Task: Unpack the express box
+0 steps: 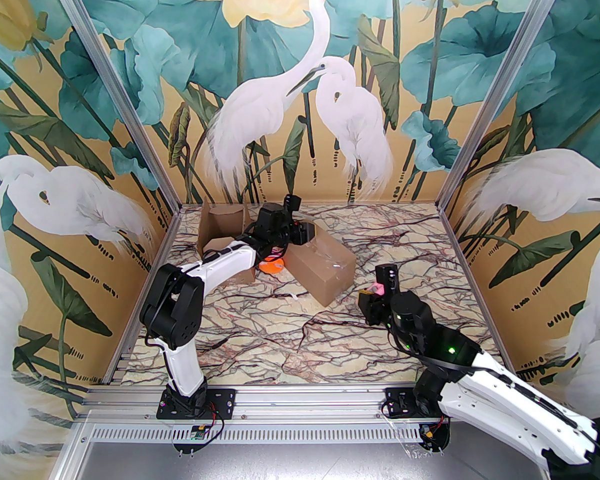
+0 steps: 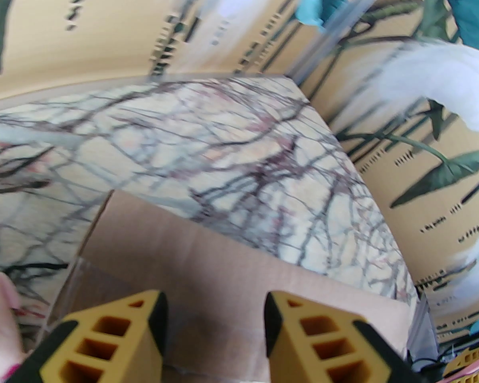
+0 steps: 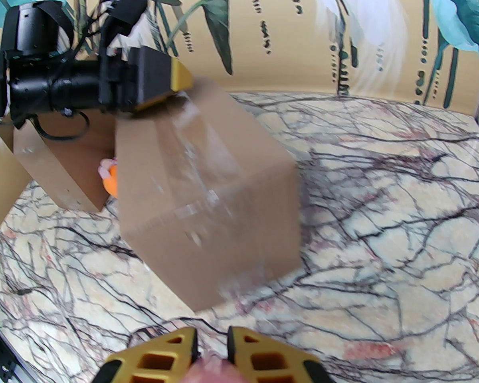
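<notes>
In the top view, the right tool (image 1: 373,294) sits low and right of centre above the marbled surface (image 1: 280,338). It is clenched on a small pink item (image 1: 376,288). In the right wrist view its yellow fingers (image 3: 171,351) stand almost together at the bottom edge, with a pinkish bit pinched between them. What the item is I cannot tell.

Just beyond it, near the middle of the top view, lies the express box (image 1: 325,270). It is a closed brown carton set askew to the edges of the surface, apart from the right tool. Clear tape (image 3: 195,166) runs along its top and down its near face, with a loose scrap hanging at the lower edge.

At the box's far upper-left corner is the left tool (image 2: 213,305). In the left wrist view its two yellow fingers stand apart at the bottom of the frame, released, with the taped cardboard showing between them. In the right wrist view one fingertip sits right at that top corner; whether it presses on the box I cannot tell.

Left of the box, in the gap beside it, lies a small orange thing (image 1: 271,267). Farther back, toward the upper left of the surface, stands an open carton (image 1: 222,230) with its flaps raised, partly hidden by the left arm.
</notes>
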You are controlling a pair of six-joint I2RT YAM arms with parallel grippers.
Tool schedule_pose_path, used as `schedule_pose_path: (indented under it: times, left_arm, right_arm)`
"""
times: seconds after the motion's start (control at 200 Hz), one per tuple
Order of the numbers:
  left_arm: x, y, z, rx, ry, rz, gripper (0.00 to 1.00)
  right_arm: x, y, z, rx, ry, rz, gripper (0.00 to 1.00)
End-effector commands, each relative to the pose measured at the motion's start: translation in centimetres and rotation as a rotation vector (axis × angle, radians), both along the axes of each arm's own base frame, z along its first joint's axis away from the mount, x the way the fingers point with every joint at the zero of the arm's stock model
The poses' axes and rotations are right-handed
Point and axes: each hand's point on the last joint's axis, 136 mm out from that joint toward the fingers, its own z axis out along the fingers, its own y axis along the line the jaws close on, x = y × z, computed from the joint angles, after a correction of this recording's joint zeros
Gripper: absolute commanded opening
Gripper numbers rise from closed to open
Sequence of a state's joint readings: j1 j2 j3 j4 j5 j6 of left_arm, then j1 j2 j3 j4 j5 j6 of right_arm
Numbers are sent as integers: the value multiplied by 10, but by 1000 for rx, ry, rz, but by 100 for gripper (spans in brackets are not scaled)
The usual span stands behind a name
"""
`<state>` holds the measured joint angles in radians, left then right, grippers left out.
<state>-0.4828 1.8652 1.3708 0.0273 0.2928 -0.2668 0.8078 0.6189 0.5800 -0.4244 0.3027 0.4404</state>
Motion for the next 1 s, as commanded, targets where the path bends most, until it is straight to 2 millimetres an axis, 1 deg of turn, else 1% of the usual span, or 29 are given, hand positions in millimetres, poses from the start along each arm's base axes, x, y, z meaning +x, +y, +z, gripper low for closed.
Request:
schedule_pose_path:
  times: [0.0,0.035,0.075,0.14,0.22,0.31,0.405,0.48,0.565,0.655,0.715,0.82,0.92,0.995]
  left_arm:
    - [-16,23,-80,160,214,46,48]
    - [-17,21,-77,152,215,37,49]
    - [-19,18,-69,139,207,24,50]
    - [-23,12,-55,119,191,2,53]
    - [-30,4,-30,86,160,-31,59]
    - [-37,0,-1,58,118,-66,65]
    - [-42,5,21,85,64,-81,71]
    - [-42,15,31,136,29,-75,75]
    - [-36,33,30,172,38,-52,76]
    - [-31,49,30,144,66,-32,77]
    - [-29,58,26,166,73,-8,77]
    - [-27,66,12,182,113,7,78]
    - [-29,68,-6,174,172,-6,78]
    - [-34,65,-13,155,193,-27,79]
  right_arm:
    - [-1,-17,6,-32,-34,-55,0]
    - [-1,-20,8,-23,-44,-69,0]
    - [0,-22,9,-12,-52,-85,0]
    - [3,-24,6,-1,-51,-115,0]
    - [10,-28,-2,3,-39,-165,0]
    - [19,-28,-12,-7,-22,-201,0]
    - [31,-27,-19,-15,-4,-227,0]
    - [42,-27,-27,-11,37,-241,0]
    - [54,-24,-34,14,76,-237,0]
    - [65,-17,-35,24,74,-216,0]
    - [73,-14,-35,19,71,-206,0]
    - [86,-11,-37,15,78,-198,0]
    - [101,-9,-38,10,99,-191,0]
    - [111,-8,-37,-4,105,-183,0]
